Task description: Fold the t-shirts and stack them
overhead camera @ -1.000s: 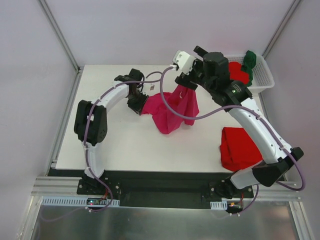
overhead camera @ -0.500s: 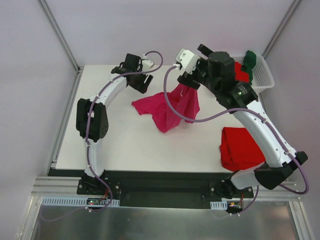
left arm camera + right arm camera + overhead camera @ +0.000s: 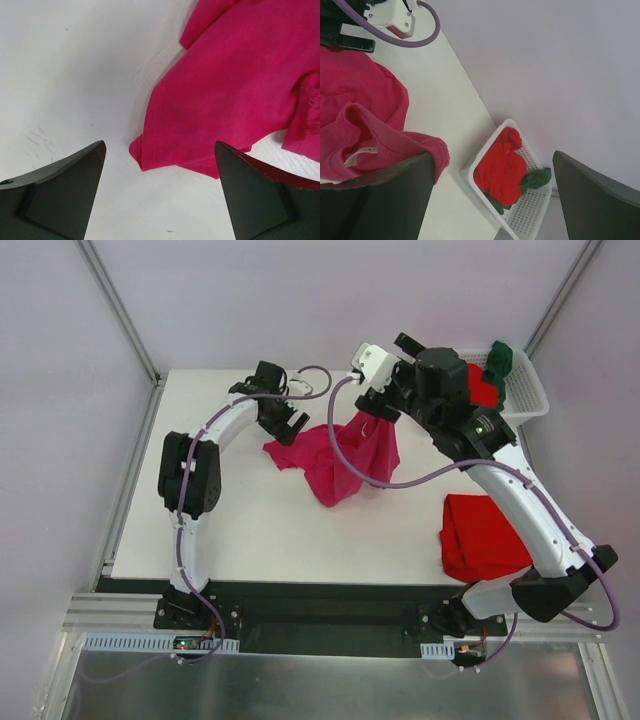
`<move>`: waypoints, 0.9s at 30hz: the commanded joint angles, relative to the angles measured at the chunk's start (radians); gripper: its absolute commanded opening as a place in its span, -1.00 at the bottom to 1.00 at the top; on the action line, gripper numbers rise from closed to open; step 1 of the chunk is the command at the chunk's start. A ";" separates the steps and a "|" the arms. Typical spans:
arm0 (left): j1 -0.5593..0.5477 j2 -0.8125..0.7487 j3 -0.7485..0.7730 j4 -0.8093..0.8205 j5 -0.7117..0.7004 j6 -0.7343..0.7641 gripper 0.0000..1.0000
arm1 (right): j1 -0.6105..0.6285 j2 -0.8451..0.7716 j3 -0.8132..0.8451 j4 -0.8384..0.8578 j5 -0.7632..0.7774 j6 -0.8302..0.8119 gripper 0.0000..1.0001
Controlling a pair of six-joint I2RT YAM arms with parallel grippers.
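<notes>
Left claw (image 3: pixel 160 144) open, hem corner of crumpled magenta-pink cloth t-shirt (image 3: pixel 225 90) lying between its jaws on white worktop (image 3: pixel 75 75), right claw (image 3: pixel 493 154) open with shirt only draped on it, so cloth could slip off and bunch.

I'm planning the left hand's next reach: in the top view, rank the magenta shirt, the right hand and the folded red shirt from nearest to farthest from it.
From the left hand:
1. Magenta shirt, just to its right.
2. Right hand, farther right, at the shirt's far edge.
3. Folded red shirt, farthest, toward the near right.
</notes>
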 commanded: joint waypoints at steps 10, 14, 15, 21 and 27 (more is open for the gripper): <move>0.022 0.128 0.092 -0.107 0.047 0.093 0.60 | 0.018 0.010 0.030 0.072 0.055 -0.003 0.93; 0.045 0.166 0.125 -0.112 0.026 0.102 -0.85 | 0.035 0.018 0.036 0.064 0.076 -0.006 0.93; 0.048 0.169 0.132 -0.110 0.021 0.102 -0.89 | 0.035 0.018 0.034 0.062 0.076 -0.009 0.93; 0.082 0.035 0.136 -0.118 -0.010 0.171 -1.00 | 0.017 0.016 -0.047 0.079 0.116 -0.075 0.93; 0.181 -0.195 -0.005 -0.130 -0.026 0.332 -1.00 | -0.101 0.073 -0.084 0.081 0.170 -0.046 0.93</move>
